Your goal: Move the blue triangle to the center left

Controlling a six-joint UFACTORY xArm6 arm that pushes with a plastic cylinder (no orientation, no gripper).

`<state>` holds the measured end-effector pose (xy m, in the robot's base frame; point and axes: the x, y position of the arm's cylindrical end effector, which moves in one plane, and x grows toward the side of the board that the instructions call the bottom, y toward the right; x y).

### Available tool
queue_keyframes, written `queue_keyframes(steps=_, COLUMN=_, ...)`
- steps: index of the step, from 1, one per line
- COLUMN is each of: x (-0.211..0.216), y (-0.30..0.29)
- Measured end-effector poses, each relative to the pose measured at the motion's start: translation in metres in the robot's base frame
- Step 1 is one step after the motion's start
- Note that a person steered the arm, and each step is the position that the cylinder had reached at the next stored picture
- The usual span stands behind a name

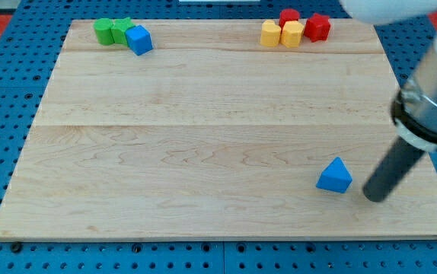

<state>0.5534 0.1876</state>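
Observation:
The blue triangle (334, 176) lies on the wooden board (203, 144) at the view's lower right. My tip (374, 195) is just to the right of it and slightly lower, a small gap apart, not touching. The dark rod leans up to the right toward the arm body at the view's right edge.
Two green blocks (110, 31) and a blue cube (138, 39) sit together at the view's top left. Two yellow blocks (282, 33) and two red blocks (307, 23) cluster at the top right. The board's right edge (424, 129) is near the rod.

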Motion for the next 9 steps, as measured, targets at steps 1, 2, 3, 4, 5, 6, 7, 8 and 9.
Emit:
queue_keyframes(steps=1, x=-0.040, y=-0.072)
queue_keyframes(steps=2, x=-0.031, y=-0.113)
queue_keyframes(steps=3, x=-0.010, y=-0.078)
queue_keyframes(steps=4, x=0.002, y=-0.098)
queue_keyframes(steps=5, x=-0.034, y=-0.168)
queue_keyframes(steps=6, x=-0.054, y=-0.239)
queue_keyframes(steps=7, x=-0.057, y=-0.293)
queue_keyframes(steps=8, x=-0.096, y=-0.311)
queue_keyframes(steps=9, x=-0.108, y=-0.292)
